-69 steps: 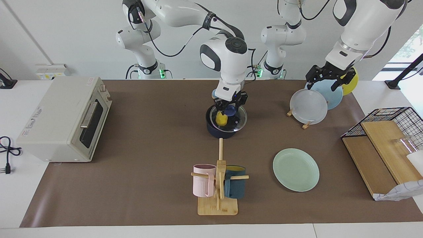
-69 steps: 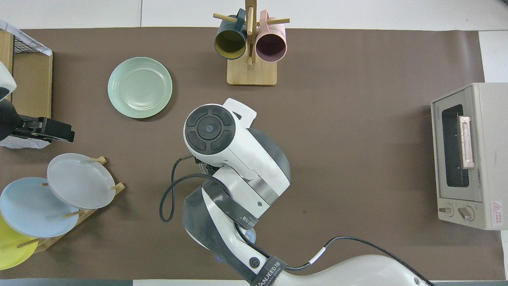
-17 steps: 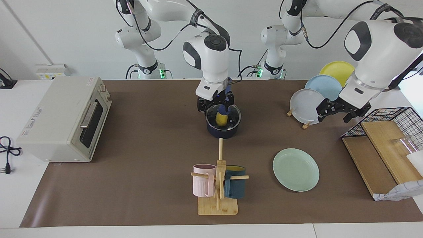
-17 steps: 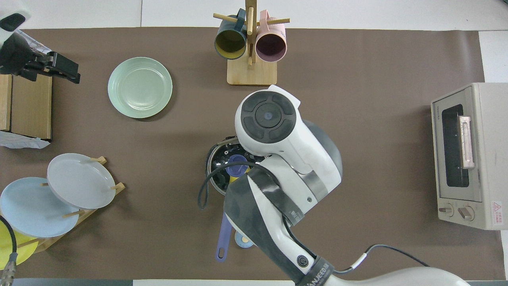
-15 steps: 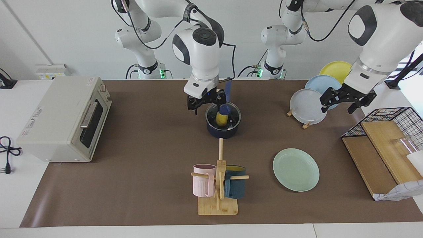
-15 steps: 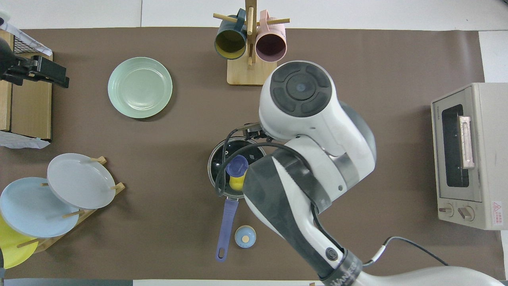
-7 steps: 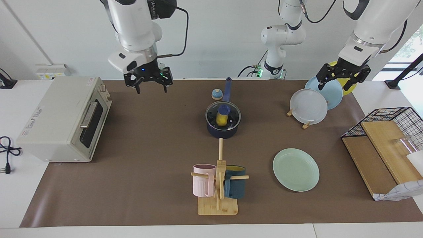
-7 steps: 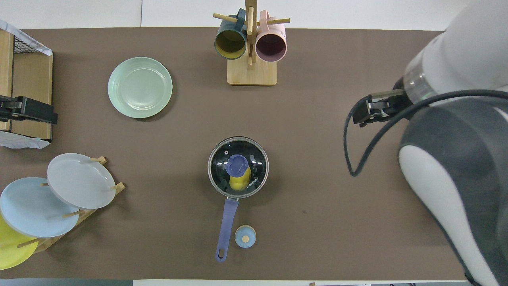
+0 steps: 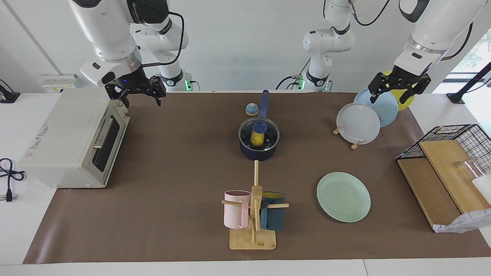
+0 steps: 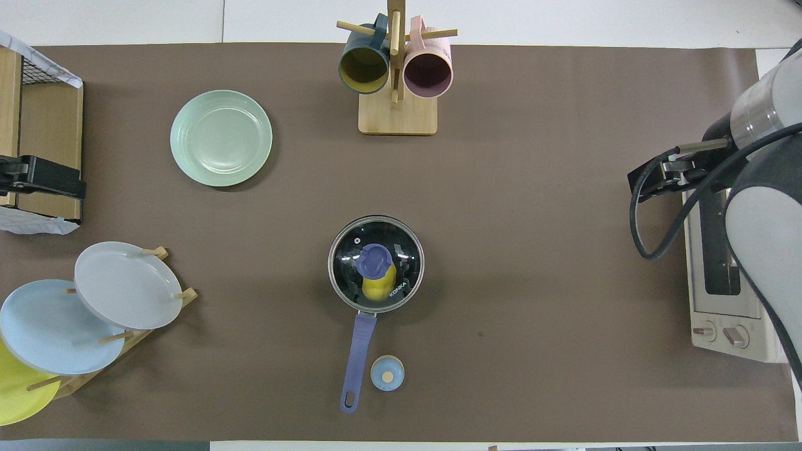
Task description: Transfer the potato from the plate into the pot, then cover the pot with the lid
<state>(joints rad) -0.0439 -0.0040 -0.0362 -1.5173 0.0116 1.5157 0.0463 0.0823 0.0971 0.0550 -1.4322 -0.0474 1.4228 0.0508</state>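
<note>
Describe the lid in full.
The lid is a round disc of clear glass with a metal rim and a blue knob at its centre. It sits flat and closed on the pot, and the potato shows through the glass. No gripper touches it.

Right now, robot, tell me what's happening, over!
Right tool open over the oven; left tool open over the plate rack. Potato in pot, lid on. Nothing blocking.
</note>
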